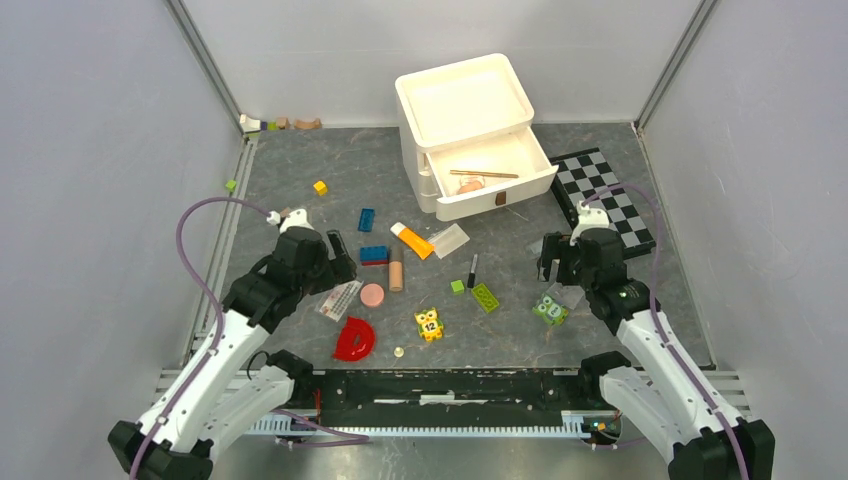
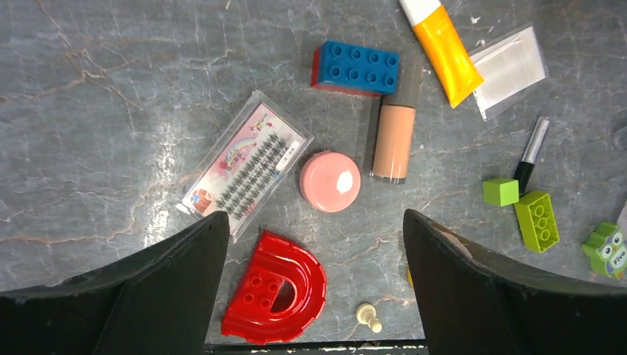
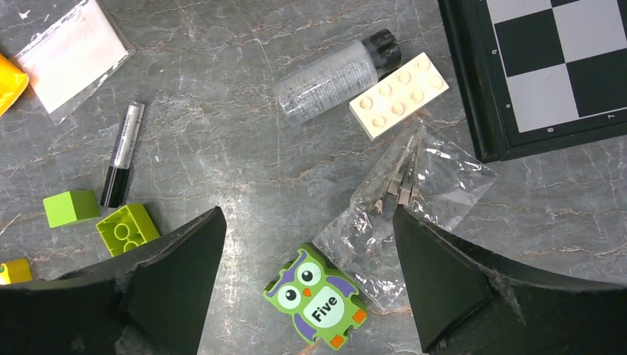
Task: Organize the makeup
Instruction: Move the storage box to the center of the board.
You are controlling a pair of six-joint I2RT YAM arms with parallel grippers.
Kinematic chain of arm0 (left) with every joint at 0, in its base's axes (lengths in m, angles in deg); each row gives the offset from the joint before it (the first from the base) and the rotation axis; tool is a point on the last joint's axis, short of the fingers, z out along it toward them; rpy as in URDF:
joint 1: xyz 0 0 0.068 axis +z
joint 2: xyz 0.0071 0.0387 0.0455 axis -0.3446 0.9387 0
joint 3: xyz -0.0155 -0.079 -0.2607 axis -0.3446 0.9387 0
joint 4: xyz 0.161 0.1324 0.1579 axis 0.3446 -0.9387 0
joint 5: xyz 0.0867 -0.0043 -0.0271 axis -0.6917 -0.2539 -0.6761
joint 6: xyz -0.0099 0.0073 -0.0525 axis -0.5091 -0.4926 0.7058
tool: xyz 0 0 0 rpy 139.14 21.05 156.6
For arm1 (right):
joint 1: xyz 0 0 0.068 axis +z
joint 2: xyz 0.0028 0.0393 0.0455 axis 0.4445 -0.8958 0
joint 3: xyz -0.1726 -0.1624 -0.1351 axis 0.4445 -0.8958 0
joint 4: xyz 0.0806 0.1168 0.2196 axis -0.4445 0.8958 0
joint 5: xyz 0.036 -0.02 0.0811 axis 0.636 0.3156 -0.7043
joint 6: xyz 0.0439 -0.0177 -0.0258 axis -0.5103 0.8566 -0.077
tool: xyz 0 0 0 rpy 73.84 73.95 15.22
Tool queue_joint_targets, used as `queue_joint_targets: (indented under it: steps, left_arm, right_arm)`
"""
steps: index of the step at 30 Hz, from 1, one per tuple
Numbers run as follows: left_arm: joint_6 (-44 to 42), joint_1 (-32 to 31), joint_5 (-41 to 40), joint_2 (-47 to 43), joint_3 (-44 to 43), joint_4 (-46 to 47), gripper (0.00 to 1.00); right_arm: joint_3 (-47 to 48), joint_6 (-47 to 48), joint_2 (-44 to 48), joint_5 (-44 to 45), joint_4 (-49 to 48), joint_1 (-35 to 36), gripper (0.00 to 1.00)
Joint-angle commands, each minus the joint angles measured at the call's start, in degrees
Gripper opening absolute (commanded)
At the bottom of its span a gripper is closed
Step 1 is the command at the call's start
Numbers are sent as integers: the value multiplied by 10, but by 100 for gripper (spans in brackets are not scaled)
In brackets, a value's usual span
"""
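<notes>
The makeup lies loose on the grey table. An orange tube point(image 2: 446, 50), a beige stick point(image 2: 392, 142), a round pink disc point(image 2: 330, 181), a clear lash packet point(image 2: 248, 166), a flat clear packet point(image 2: 510, 70) and a thin black pencil point(image 2: 531, 151) show in the left wrist view. My left gripper point(image 2: 314, 222) is open and empty above the pink disc. My right gripper point(image 3: 308, 214) is open and empty above a crumpled clear bag point(image 3: 414, 192), with a clear bottle point(image 3: 333, 74) beyond it. The pencil point(image 3: 122, 154) lies to its left.
A white drawer unit point(image 1: 470, 95) stands at the back with its top drawer open. A chessboard point(image 1: 605, 200) lies at the right. A red half-ring point(image 2: 277, 288), a blue brick point(image 2: 355, 68), green bricks point(image 2: 536, 220) and a green owl block point(image 3: 318, 296) are scattered among the makeup.
</notes>
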Motion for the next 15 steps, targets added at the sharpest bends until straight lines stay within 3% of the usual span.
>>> queue_joint_targets:
  steps: [1, 15]
  left_arm:
    - [52, 0, 21, 24, 9, 32, 92]
    - [60, 0, 44, 104, 28, 93, 86]
  right_arm:
    - [0, 16, 20, -15, 2, -3, 91]
    - [-33, -6, 35, -33, -3, -2, 91]
